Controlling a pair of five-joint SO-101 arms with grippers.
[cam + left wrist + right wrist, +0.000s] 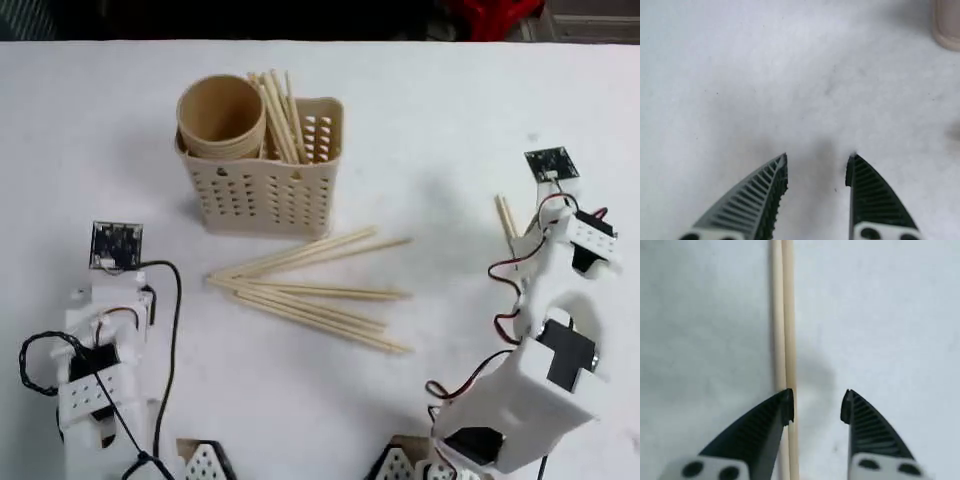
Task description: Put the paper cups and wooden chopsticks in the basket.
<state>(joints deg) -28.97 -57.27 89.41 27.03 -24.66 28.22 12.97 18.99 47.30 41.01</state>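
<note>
Stacked paper cups [222,118] and upright chopsticks [282,120] in the basket [265,195], loose chopsticks [320,290] fanned on the table [450,110] just beside it, left tool [817,172] open above bare table, right tool [817,407] open, chopstick pair [782,315] alongside one finger.

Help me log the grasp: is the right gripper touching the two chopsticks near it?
Cannot tell. In the right wrist view, one fingertip of the open right gripper overlaps the two chopsticks, hiding whether it touches or hovers above.
</note>
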